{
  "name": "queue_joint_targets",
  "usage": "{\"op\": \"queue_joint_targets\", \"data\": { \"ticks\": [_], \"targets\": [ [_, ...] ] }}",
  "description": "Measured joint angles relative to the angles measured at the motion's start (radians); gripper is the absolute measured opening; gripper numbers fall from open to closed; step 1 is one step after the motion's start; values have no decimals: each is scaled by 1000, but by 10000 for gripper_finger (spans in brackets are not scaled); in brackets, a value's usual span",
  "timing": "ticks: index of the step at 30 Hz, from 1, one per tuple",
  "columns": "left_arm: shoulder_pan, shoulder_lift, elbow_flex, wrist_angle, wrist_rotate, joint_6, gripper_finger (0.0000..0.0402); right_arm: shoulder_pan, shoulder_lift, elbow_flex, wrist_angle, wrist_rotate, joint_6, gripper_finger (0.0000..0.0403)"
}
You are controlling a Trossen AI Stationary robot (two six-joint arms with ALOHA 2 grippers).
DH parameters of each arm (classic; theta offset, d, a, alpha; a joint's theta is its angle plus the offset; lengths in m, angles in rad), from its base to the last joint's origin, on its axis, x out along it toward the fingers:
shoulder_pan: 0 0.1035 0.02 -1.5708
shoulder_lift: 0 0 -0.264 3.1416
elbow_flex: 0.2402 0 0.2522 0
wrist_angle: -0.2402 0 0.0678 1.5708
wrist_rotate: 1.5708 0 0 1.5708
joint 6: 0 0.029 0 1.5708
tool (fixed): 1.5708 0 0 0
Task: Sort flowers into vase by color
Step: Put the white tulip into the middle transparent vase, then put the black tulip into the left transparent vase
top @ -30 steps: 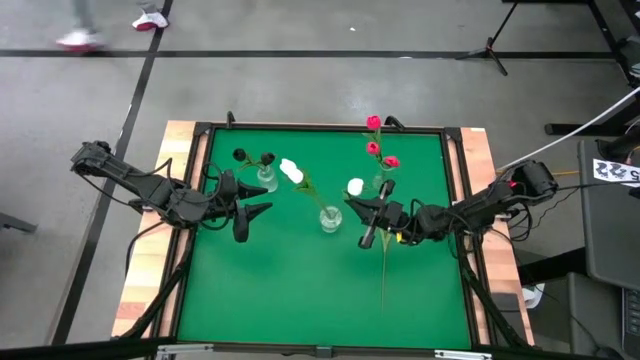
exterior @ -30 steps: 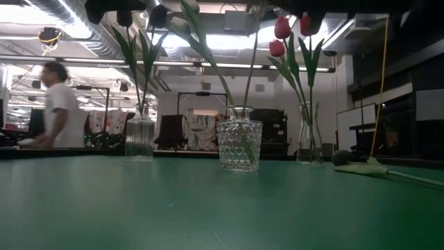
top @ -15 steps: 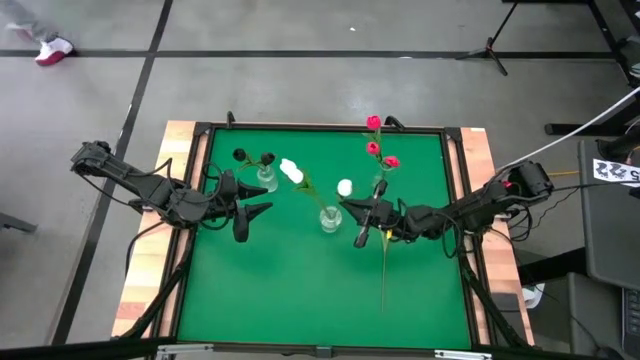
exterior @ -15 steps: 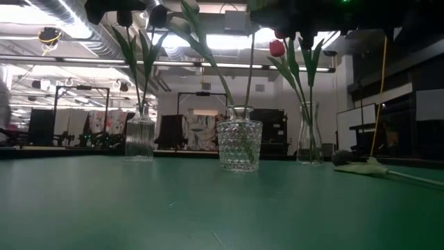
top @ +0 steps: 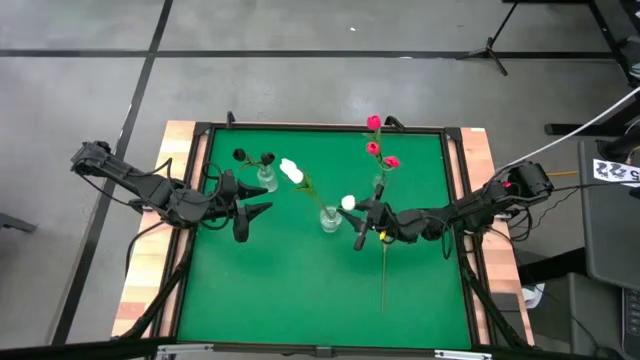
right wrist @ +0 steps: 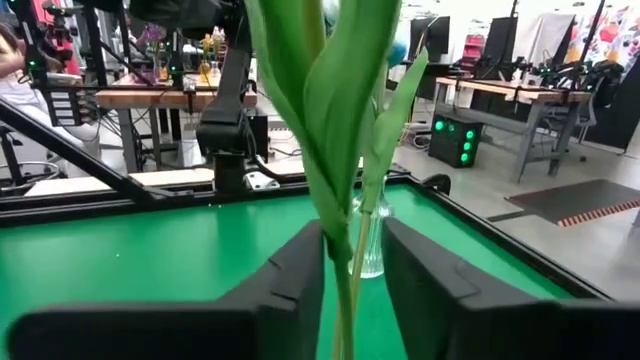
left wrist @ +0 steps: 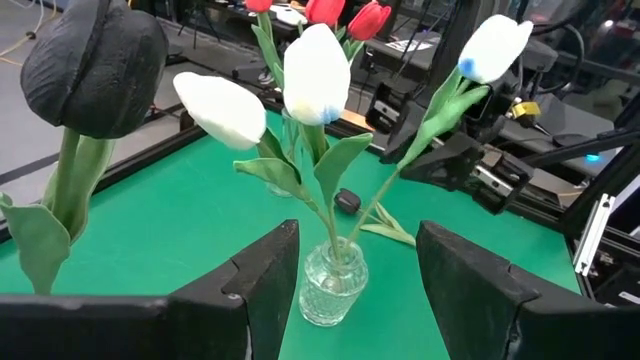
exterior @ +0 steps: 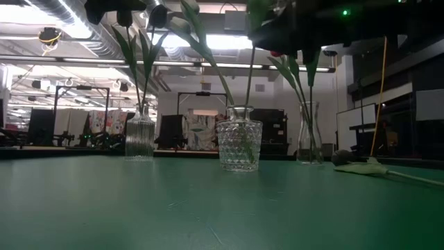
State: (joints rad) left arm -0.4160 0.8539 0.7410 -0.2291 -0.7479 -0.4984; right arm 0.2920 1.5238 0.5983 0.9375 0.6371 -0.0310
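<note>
Since a second ago my right gripper (top: 358, 222) has moved down toward the green felt table (top: 300, 290), lowering the white-headed artificial tulip (top: 347, 203) just beside the squat cut-glass vase (top: 330, 218) at table centre. Its stem now stands in that vase, and in the right wrist view the green stem and leaves (right wrist: 335, 130) sit between the two dark fingers (right wrist: 290, 285), which stand slightly apart around it; I cannot tell whether they still pinch it.

The cut-glass vase also holds two other white tulips (left wrist: 318, 75) (the left wrist view shows all three heads). Three red tulips (top: 374, 147) stand in the tall vase at about one o'clock from centre. The near-black tulips (top: 240, 156) stand in the ribbed clear vase (top: 266, 180) at about ten o'clock. One more flower (top: 383, 270) lies flat on the felt at five o'clock.

My left gripper (top: 252, 212) waits near the ribbed vase, fingers spread, gripping nothing.
</note>
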Motion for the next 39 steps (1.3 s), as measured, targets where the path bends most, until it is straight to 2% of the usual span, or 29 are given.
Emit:
{"op": "queue_joint_targets", "data": {
  "ticks": [10, 17, 26, 32, 39],
  "targets": [
    [0, 0, 0, 0, 0, 6, 200, -6, -1, 0, 1, -29, 4, 185],
    [0, 0, 0, 0, 0, 7, 200, -6, -58, 1, -46, -74, 8, 210],
    [0, 0, 0, 0, 0, 7, 200, -6, -255, 1, -462, -160, 139, 211],
    [0, 0, 0, -1, 0, 19, 200, -5, -387, 1, -677, -209, 213, 211],
    [0, 0, 0, -2, 0, 19, 200, -4, -509, 1, -995, -373, 488, 211]
  ]
}}
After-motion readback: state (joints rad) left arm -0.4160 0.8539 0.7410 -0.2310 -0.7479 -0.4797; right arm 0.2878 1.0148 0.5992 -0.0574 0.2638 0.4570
